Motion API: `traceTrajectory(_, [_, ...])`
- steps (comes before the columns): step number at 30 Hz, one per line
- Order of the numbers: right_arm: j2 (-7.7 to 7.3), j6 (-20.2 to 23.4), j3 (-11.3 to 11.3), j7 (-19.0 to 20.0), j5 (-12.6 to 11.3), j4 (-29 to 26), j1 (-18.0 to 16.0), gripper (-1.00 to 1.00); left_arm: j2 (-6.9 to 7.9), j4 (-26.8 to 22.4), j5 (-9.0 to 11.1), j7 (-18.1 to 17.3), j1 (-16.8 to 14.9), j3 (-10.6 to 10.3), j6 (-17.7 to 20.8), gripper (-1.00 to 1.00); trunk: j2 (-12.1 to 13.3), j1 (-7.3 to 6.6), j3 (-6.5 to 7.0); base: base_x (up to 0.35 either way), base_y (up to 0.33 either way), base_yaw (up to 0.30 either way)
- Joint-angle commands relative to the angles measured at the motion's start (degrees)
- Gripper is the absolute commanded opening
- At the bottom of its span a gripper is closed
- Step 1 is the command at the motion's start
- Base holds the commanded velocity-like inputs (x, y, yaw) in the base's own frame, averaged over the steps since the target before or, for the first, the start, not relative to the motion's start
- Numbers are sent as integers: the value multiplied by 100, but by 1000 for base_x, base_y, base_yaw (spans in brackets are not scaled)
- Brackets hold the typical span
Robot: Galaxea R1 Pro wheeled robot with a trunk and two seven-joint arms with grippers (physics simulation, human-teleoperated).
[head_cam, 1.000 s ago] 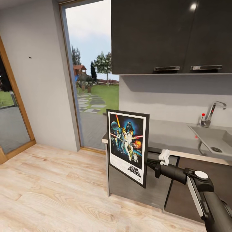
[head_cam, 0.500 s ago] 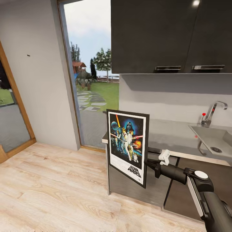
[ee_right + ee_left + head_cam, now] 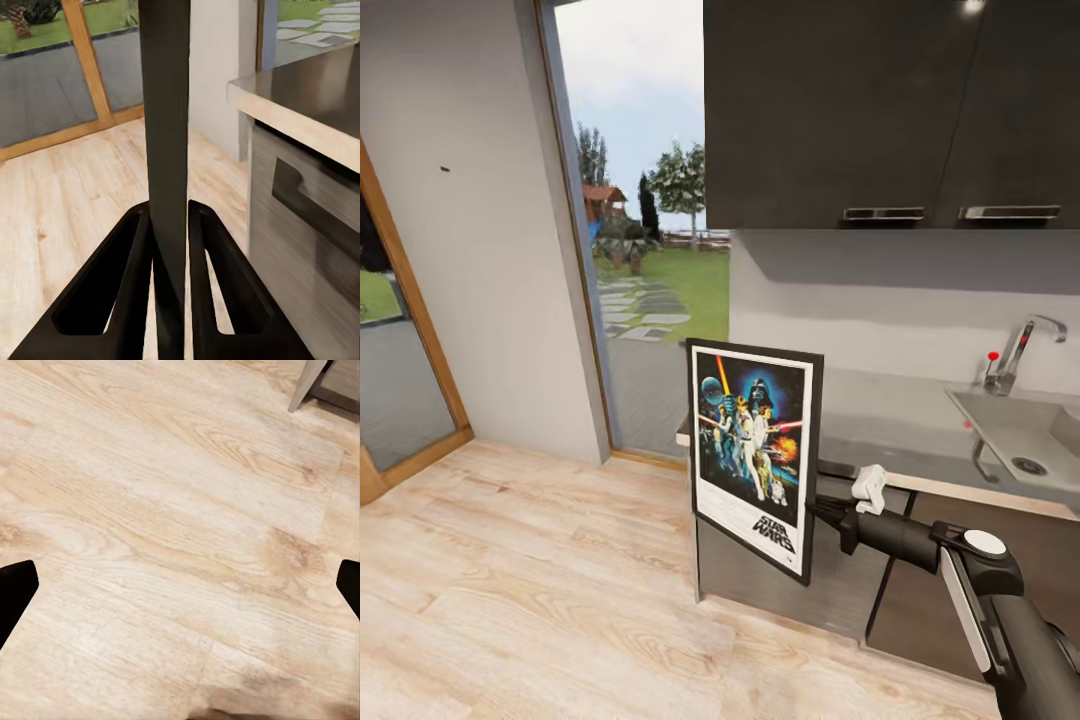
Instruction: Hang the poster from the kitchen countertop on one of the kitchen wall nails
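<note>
Poster (image 3: 753, 455) held upright, lower centre, off the countertop (image 3: 920, 430) | right gripper (image 3: 169, 225) clamped on its edge | left gripper (image 3: 180, 592) spread wide, empty | judged stiff, light, glossy; frame edge best gripped | nail (image 3: 444, 169) upper left.

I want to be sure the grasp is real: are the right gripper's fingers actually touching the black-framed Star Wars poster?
Touching. In the right wrist view both dark fingers press against the edge-on black-framed Star Wars poster near their tips, with thin gaps either side lower down.

The poster (image 3: 755, 457) was held upright between the right gripper's (image 3: 169, 225) fingers (image 3: 135, 247), with the kitchen countertop (image 3: 900, 425) just behind.
</note>
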Motion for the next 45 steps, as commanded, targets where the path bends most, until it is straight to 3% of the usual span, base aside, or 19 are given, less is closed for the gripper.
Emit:
traceTrajectory(1, [1,49,-11,101,-11,-1,-4,-100,-2,-5,-2,-34,0,16,-7,100,38,-22,12,0,0,0])
traceTrajectory(5, [0,40,-33,420,-65,9,-4,-100,-1,-7,-1,-35,0,16,-6,100,199,-110,82,0,0,0])
traceTrajectory(10, [-31,21,-91,529,-73,11,-4,-100,-1,-6,-7,-33,0,16,-6,100,399,-220,171,0,0,0])
traceTrajectory(11, [-45,15,-259,574,-74,16,-4,-100,-2,-4,-8,-30,0,16,-6,100,439,-242,189,0,0,0])
traceTrajectory(14, [-54,10,-484,843,-69,18,-4,-100,-1,-6,-9,-29,0,16,-6,100,559,-308,243,0,0,0])
traceTrajectory(15, [-59,4,-822,1264,-52,20,-4,-100,-1,-8,-9,-33,0,16,-6,100,600,-330,261,0,0,0])
traceTrajectory(16, [-59,4,-849,1288,-51,20,-4,-100,1,-7,-9,-32,0,16,-6,100,640,-352,279,0,0,0])
traceTrajectory(45, [-40,12,-945,1368,-57,37,-4,-100,0,-4,-9,-28,0,14,-6,100,1803,-989,799,0,0,0])
